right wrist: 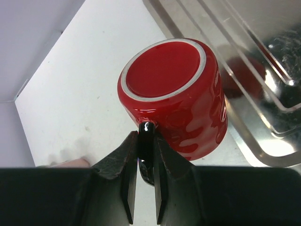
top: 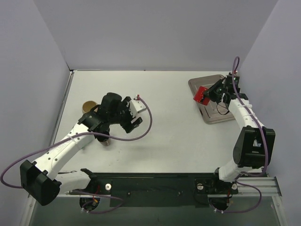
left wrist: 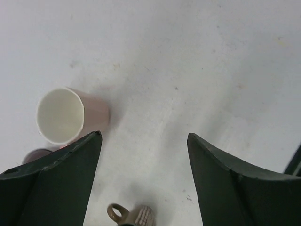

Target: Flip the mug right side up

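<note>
The red mug (right wrist: 176,94) has a black handle (right wrist: 146,141). My right gripper (right wrist: 146,136) is shut on that handle. The mug hangs tilted in the air, its flat base with a white ring turned toward the wrist camera and its mouth hidden. In the top view the mug (top: 201,95) is at the left edge of the metal tray (top: 221,117), with the right gripper (top: 210,94) just beside it. My left gripper (left wrist: 143,141) is open and empty above bare table at mid left; it also shows in the top view (top: 130,117).
A pink cup (left wrist: 70,115) with a white inside stands upright by the left finger. A brown mug (left wrist: 129,215) is at the lower edge of the left wrist view; it also shows in the top view (top: 88,106). The metal tray (right wrist: 263,94) is right of the red mug.
</note>
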Controlling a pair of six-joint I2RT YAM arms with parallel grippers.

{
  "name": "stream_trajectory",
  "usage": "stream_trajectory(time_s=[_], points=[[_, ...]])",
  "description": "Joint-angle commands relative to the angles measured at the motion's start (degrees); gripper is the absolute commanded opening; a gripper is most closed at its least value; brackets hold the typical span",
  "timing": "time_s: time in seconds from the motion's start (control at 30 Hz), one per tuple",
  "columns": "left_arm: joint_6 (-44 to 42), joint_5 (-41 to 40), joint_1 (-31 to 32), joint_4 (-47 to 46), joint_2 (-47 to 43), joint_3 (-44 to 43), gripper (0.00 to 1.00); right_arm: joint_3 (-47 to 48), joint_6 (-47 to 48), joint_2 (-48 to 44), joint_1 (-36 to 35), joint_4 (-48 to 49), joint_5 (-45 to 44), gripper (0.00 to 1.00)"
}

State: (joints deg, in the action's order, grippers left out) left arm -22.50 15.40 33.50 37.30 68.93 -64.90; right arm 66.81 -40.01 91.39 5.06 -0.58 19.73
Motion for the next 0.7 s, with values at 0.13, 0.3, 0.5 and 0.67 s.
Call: stream_trajectory(time_s=[0.13,0.3,0.5,0.67], points=[[-15.89,-9.59,8.51,-44.91,-4.51,17.25,0.86,1.4,-2.53,-11.67,-9.35,-0.81,0.93,0.0],[-24.77,-17.67,14.48,-64.7,-2.92,26.4,0.87,-0.97,-6.91,-15.72,-15.16,0.14,-1.79,0.0],[-24.08,-18.83,17.74,-79.12,-1.95,32.99,0.87,-1.94,-8.24,-20.2,-24.04,2.07,-7.76,0.0],[-24.16,-22.24,23.36,-90.09,3.57,36.6,0.88,-6.14,-12.97,-21.17,-28.61,6.28,-10.32,0.0]])
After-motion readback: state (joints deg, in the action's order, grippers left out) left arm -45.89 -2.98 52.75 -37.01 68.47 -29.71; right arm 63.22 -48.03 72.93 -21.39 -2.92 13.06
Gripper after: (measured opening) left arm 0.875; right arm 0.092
